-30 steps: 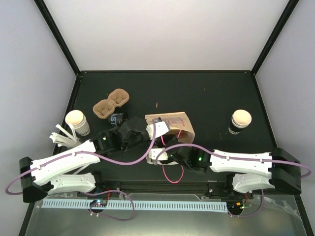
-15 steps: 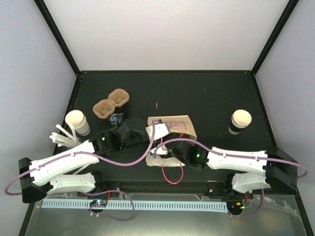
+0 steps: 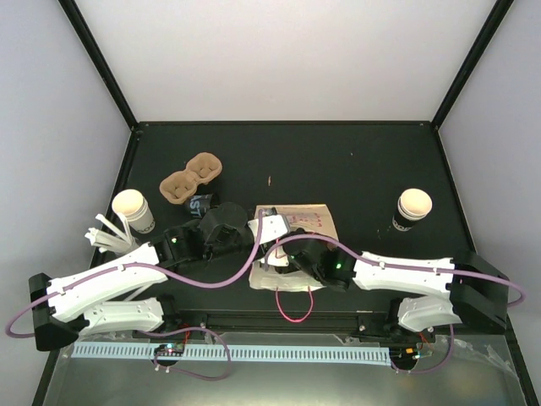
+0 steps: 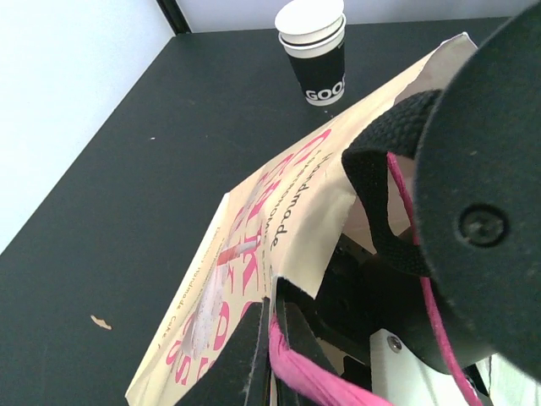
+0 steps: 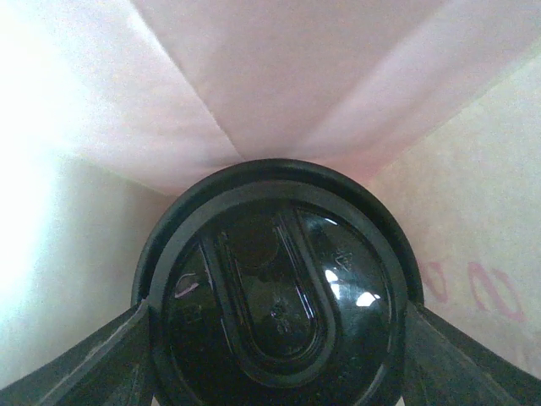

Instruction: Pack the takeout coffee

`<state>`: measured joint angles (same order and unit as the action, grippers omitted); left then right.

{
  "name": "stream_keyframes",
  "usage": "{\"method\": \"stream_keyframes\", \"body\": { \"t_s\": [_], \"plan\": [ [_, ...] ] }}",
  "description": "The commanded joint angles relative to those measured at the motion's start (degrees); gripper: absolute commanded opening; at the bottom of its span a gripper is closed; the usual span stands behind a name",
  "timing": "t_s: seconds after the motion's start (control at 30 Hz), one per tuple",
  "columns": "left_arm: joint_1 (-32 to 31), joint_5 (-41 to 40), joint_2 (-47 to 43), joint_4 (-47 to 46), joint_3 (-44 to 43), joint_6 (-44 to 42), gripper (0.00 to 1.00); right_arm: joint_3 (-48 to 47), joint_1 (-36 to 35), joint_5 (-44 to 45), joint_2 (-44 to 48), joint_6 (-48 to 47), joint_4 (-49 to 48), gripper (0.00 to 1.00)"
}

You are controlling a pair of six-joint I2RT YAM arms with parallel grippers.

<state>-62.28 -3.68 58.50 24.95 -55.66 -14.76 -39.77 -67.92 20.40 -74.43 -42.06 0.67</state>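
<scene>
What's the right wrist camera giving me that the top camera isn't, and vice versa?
Right wrist only: a black lid flanked by the right gripper, inside the paper bag. Top only: the empty pulp tray, plus the left cup and right cup, both white-topped. Shared: the paper bag itself, seen from inside at the wrist and from outside above.

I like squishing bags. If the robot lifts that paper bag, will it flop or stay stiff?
Probably floppy: the paper bag looks thin and creased where the left gripper pinches its edge. It may sag unevenly, since something with a black lid sits inside.
</scene>
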Motion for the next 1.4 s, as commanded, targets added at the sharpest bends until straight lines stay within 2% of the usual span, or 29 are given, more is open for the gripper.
{"method": "stream_keyframes", "body": {
  "t_s": [0.0, 0.13, 0.37, 0.6, 0.87, 1.1, 1.27, 1.37],
  "plan": [
    [-0.5, 2.3, -0.7, -1.4, -0.8, 0.1, 0.02, -2.5, 1.0, -3.1, -1.4, 2.5, 4.7, 0.43],
    [-0.4, 0.8, 0.1, -0.1, -2.8, 3.2, 0.01, -5.5, 2.9, -6.3, -1.4, 3.3, 9.2, 0.42],
    [1.4, 2.9, 5.9, 10.0, -13.9, 7.7, 0.02, -13.7, 6.4, -15.8, -1.8, 3.8, 21.5, 0.42],
    [9.3, 16.8, 11.3, 16.0, -22.3, 13.7, 0.03, -19.8, 11.5, -28.0, -3.3, 2.2, 32.5, 0.42],
    [19.2, 33.2, 17.8, 15.9, -24.2, 20.0, 0.07, -25.0, 16.4, -36.3, -10.1, 1.1, 38.0, 0.42],
    [23.5, 36.9, 22.7, 19.1, -27.1, 17.9, 0.09, -28.3, 18.9, -39.1, -16.2, 0.6, 39.1, 0.45],
    [24.0, 34.1, 22.9, 19.4, -29.9, 15.1, 0.24, -29.8, 19.1, -40.5, -19.0, -0.8, 41.6, 0.45],
    [24.1, 30.0, 21.0, 16.8, -30.3, 14.2, 0.37, -31.2, 20.0, -42.2, -20.7, -1.7, 43.8, 0.45]
  ]
}}
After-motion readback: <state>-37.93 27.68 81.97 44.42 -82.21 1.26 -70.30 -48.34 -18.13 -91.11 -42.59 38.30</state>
